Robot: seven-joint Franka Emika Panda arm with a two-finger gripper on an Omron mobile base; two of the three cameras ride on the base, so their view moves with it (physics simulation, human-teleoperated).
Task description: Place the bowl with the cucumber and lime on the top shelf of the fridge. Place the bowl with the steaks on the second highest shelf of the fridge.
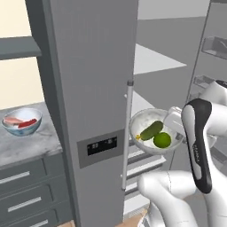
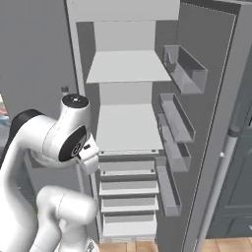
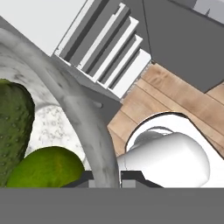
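Observation:
A grey marbled bowl (image 1: 142,118) with a cucumber (image 1: 151,130) and a lime (image 1: 162,140) hangs in the air in front of the open fridge, below its second shelf. My gripper (image 1: 177,132) is shut on the bowl's right rim. In the hand view the rim (image 3: 83,113) runs down between the fingertips of the gripper (image 3: 107,177), with the cucumber (image 3: 13,127) and lime (image 3: 46,168) on the left. The bowl with the steaks (image 1: 22,122) stands on the counter at the far left. The top shelf (image 2: 129,66) and the second highest shelf (image 2: 127,125) are bare.
The fridge's closed left door (image 1: 93,88) with its long handle (image 1: 127,133) stands just left of the held bowl. The right door (image 2: 221,123) is swung open, with several bins (image 2: 182,69) on it. Drawers (image 2: 129,187) fill the fridge's lower part. The counter (image 1: 26,144) has drawers under it.

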